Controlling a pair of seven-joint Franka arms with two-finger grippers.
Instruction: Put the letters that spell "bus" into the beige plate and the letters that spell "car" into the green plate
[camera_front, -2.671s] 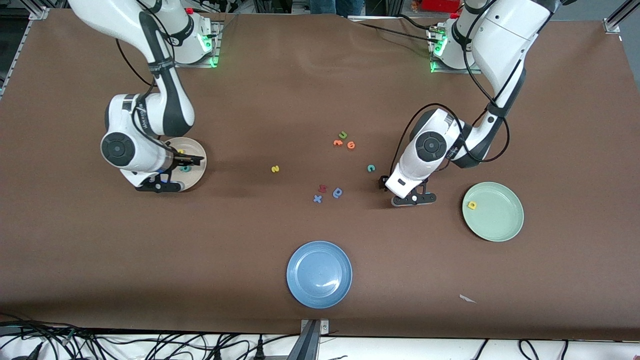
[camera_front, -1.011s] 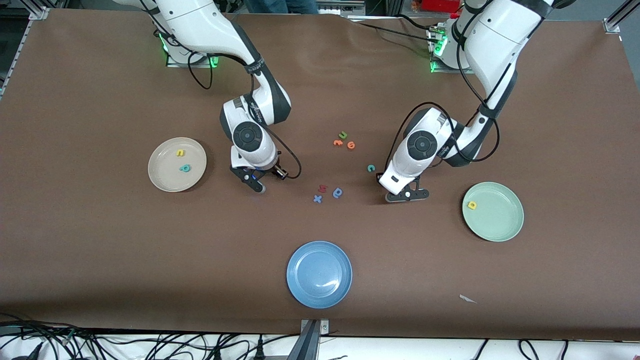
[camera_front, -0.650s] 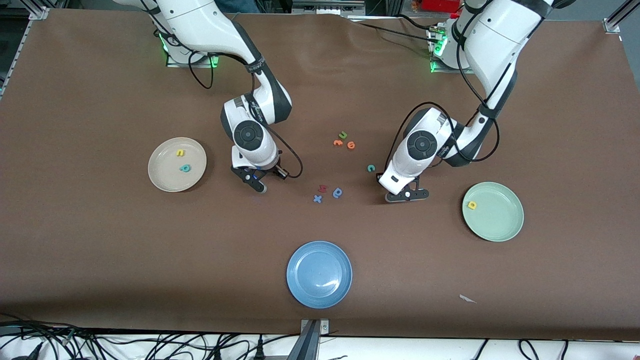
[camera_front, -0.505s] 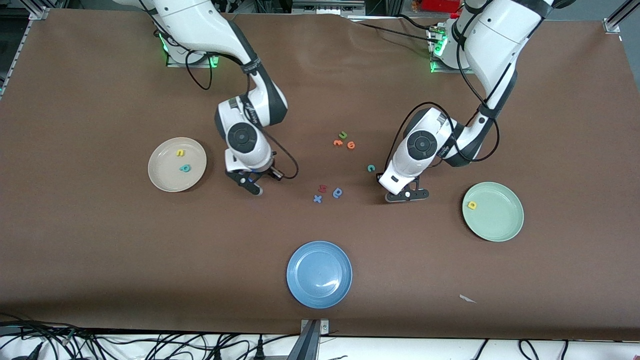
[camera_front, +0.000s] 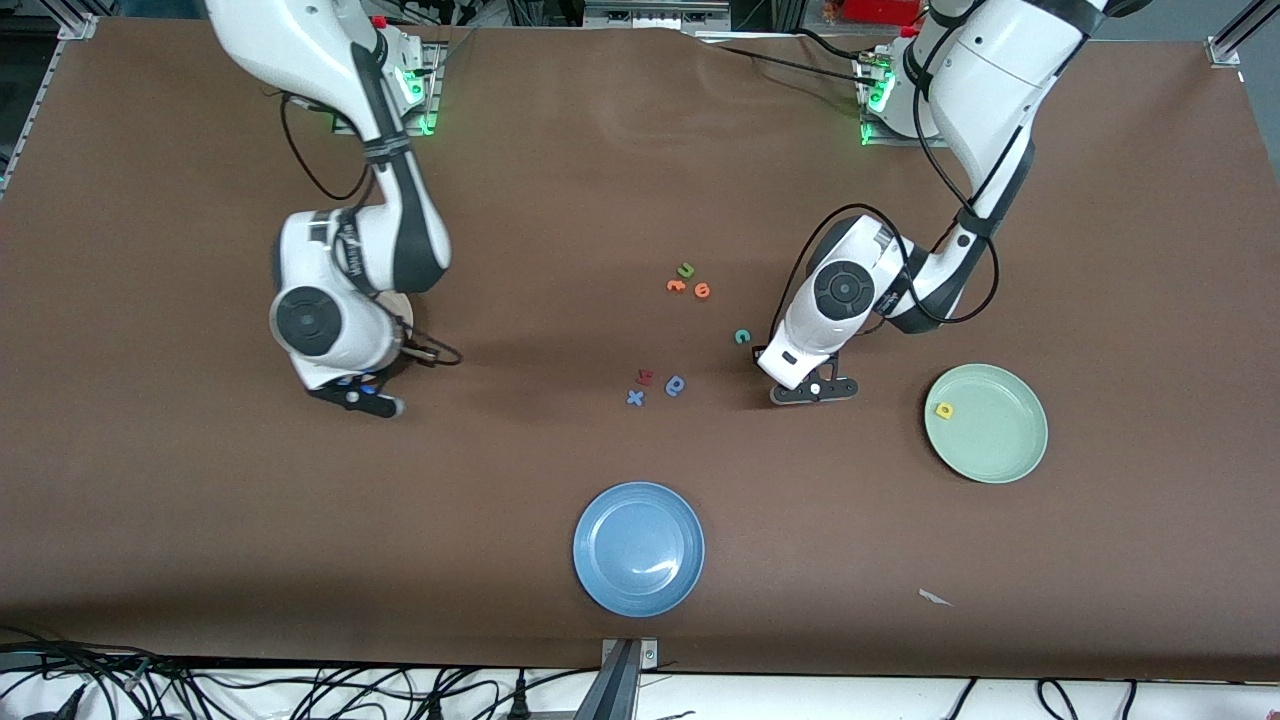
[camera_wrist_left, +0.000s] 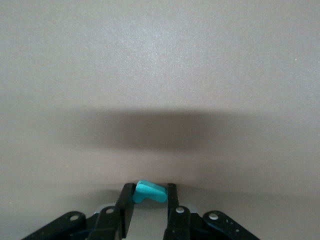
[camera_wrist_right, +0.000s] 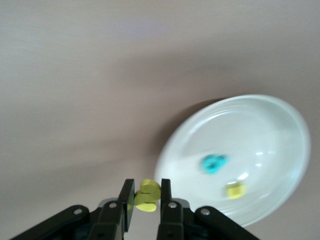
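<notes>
Surface (camera_front: 620, 150): brown mat, both arms working over it, loose letters scattered around the middle.
Blue plate (camera_front: 639, 549): nearest the front camera, not part of the job.
Green plate (camera_front: 1000, 440): at the left arm's end, a yellow "a" (camera_front: 944, 409) already sitting in it.
Beige plate (camera_wrist_right: 270, 130): at the right arm's end; mostly hidden under the right arm from the front, but the right wrist view shows a teal letter (camera_wrist_right: 214, 163) and a yellow letter (camera_wrist_right: 235, 190) lying inside.
Right gripper (camera_wrist_right: 148, 196): over the surface just beside the beige plate's rim, fingers clamped on a small yellow letter (camera_wrist_right: 147, 195), by my judgement the "s".
Left gripper (camera_wrist_left: 150, 193): low over the surface between the middle cluster and the green plate, fingers pinched on a teal letter piece (camera_wrist_left: 150, 192), probably the "r".
Teal "c" (camera_front: 742, 336): loose on the surface, just beside the left arm's wrist, not yet collected.
Other letters: green "u" (camera_front: 686, 269), two orange ones (camera_front: 690, 288), a red one (camera_front: 645, 377), blue round one (camera_front: 676, 385), blue "x" (camera_front: 635, 398) are decoys.
Handling: these foam letters look feather-light, soft and squashy; they should not slip, but may stick to a finger on release.
Where to grip: across a solid stroke, flat faces between the fingers, not over the "c" gap.
</notes>
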